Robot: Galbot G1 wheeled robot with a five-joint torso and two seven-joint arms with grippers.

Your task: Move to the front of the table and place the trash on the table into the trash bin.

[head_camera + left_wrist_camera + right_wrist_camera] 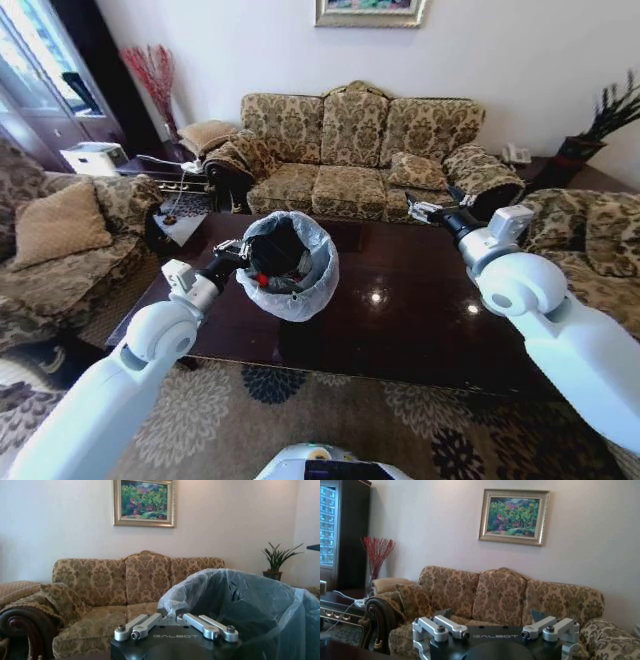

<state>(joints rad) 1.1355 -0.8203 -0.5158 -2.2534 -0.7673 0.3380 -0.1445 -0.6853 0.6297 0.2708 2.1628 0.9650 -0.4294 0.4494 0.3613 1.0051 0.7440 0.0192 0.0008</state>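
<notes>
From the head camera I see the patterned beige-and-brown three-seat sofa (360, 150) across the upper middle of the frame, with the gold-framed landscape painting (370, 10) on the white wall above it. Below the sofa, filling the centre, lies the large low rectangular coffee table with its glossy dark brown wood top (420, 310) — the surface I can see is bare and reflects ceiling lights.

My left arm comes up from the lower left, and the left gripper (238, 256) sits at the left-hand rim of the small round black trash bin lined with a pale bluish-white translucent plastic bag (300, 290), just left of centre. In the left wrist view the fingers (200, 624) are drawn together against the bag's ruffled edge (240, 603), pinching it, and the bin appears tilted, its mouth turned towards the upper left of the head frame. Inside the bin I make out scraps of trash (272, 280) — something pale and a spot of red — but not what each piece is.

My right arm reaches in from the lower right; the right gripper (432, 209) hangs at the table's far edge, right of centre, near the sofa. In the right wrist view its fingers (540, 624) are spread wide with nothing between them.
</notes>
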